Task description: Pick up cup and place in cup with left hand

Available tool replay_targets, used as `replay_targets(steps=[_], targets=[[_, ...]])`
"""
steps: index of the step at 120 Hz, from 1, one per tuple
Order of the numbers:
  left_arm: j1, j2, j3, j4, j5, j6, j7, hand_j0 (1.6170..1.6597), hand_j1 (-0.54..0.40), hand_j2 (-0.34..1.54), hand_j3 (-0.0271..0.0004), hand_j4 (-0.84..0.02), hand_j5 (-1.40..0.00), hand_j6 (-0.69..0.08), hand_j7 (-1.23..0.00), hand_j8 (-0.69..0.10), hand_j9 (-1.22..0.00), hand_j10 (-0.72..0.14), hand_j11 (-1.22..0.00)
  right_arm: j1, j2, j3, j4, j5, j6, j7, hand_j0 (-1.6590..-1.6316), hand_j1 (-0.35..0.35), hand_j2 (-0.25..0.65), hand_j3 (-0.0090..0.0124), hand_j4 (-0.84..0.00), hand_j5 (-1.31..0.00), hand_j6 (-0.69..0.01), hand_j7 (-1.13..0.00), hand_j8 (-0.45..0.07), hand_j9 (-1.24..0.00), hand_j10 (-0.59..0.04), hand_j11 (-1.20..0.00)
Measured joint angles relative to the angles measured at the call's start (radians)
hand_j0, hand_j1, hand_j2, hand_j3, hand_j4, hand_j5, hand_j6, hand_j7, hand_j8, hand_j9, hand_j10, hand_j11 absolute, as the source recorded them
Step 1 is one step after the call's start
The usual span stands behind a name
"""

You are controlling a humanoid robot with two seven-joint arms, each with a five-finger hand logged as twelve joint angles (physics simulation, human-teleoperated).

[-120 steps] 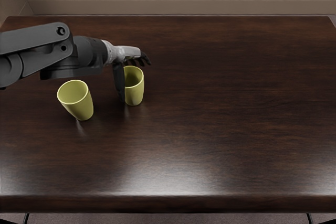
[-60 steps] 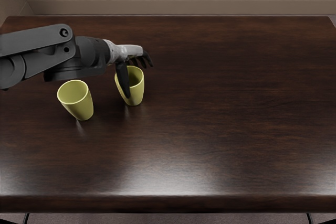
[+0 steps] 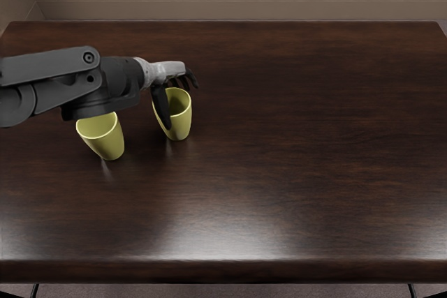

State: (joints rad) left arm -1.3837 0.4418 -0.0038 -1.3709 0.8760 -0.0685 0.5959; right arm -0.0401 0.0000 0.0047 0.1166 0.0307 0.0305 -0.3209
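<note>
On brown tbl (image 3: 293, 137), yellow cup (image 3: 182, 120) mouth up, long axis vert., L hand (image 3: 165, 72) (fingers spread) at rim, 2nd cup (image 3: 106, 143) nearby

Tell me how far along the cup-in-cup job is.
Reaching looks done: the left hand is at the right-hand cup, its thumb in front of the cup's side. In hand: nothing yet, as the fingers look spread and that cup stands on the table. Left: grasp, lift, and presumably nest it in the other cup, standing apart.
</note>
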Motion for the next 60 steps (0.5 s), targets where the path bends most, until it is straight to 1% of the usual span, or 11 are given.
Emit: replay_targets(steps=[23,39,60], targets=[[0.011,-0.003,0.007,0.000,0.015,0.035,0.001,1.6580,-0.023,0.06,0.0000,-0.314,-0.41,-0.314,-0.41,-0.314,-0.41,-0.313,-0.41,0.000,0.000,0.000,0.000,0.000,0.000,0.000,-1.6581,-0.349,0.000,0.0000,0.000,0.00,-0.001,0.00,0.000,0.00,0.000,0.00],[0.011,-0.003,0.025,-0.005,0.017,0.060,0.001,1.6580,-0.042,0.07,0.0000,-0.330,-0.43,-0.330,-0.43,-0.330,-0.43,-0.329,-0.43,0.000,0.000,0.000,0.000,0.000,0.000,0.000,-1.6581,-0.349,0.000,0.0000,0.000,0.00,-0.001,0.00,0.000,0.00,0.000,0.00],[0.013,-0.003,0.032,-0.008,0.018,0.076,0.001,1.6577,-0.072,0.07,0.0000,-0.358,-0.47,-0.358,-0.47,-0.358,-0.47,-0.357,-0.47,0.000,0.000,0.000,0.000,0.000,0.000,0.000,-1.6581,-0.349,0.000,0.0000,0.000,0.00,-0.001,0.00,0.000,0.00,0.000,0.00]])
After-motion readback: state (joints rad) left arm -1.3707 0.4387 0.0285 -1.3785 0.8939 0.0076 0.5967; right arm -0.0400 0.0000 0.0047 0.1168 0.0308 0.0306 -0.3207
